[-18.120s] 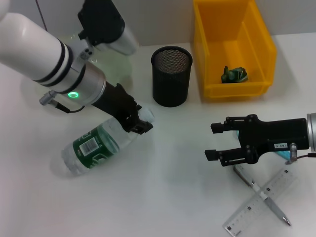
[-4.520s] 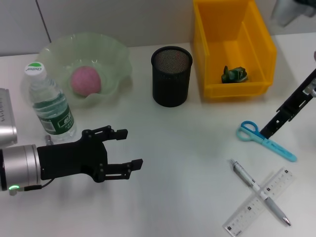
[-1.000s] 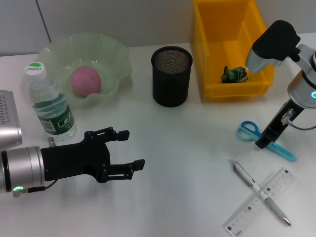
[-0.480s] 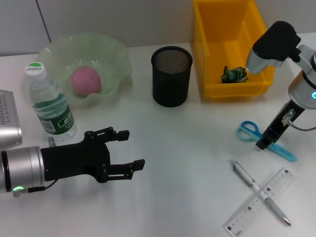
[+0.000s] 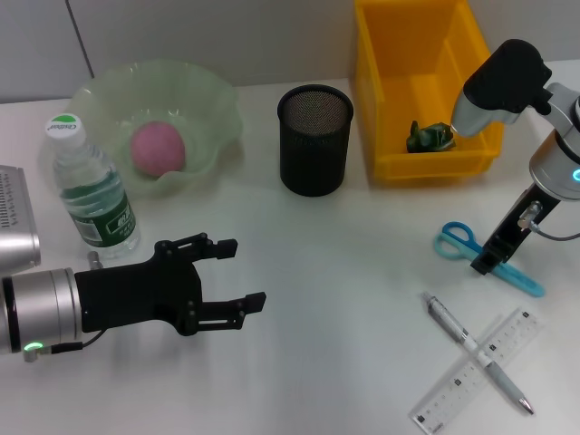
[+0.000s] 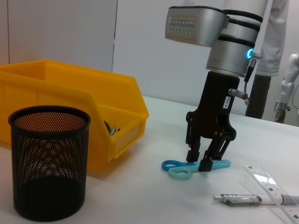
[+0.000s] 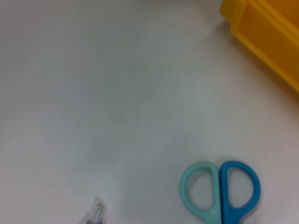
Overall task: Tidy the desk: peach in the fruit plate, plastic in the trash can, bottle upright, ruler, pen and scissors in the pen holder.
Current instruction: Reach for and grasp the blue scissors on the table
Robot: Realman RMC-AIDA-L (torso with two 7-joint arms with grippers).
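Observation:
The blue and teal scissors (image 5: pixel 458 241) lie on the table at the right. My right gripper (image 5: pixel 482 264) points straight down on them, just behind the handles. In the left wrist view its fingers (image 6: pixel 205 164) are closed in on either side of the scissors (image 6: pixel 180 169), which still rest on the table. The pen (image 5: pixel 476 351) lies crossed over the clear ruler (image 5: pixel 453 391) at the front right. The black mesh pen holder (image 5: pixel 314 138) stands at the back centre. The peach (image 5: pixel 159 148) sits in the green fruit plate (image 5: pixel 213 109). The bottle (image 5: pixel 91 195) stands upright. My left gripper (image 5: pixel 243 272) is open and idle at the front left.
The yellow bin (image 5: pixel 381 109) at the back right holds a piece of green plastic (image 5: pixel 429 136). It stands close behind my right arm. The right wrist view shows the scissor handles (image 7: pixel 219 189) and a corner of the bin (image 7: pixel 266 32).
Since 4.5 s ago the right gripper has come down onto the scissors. Over the last second it has barely moved. The left arm has let go of the bottle and is now still.

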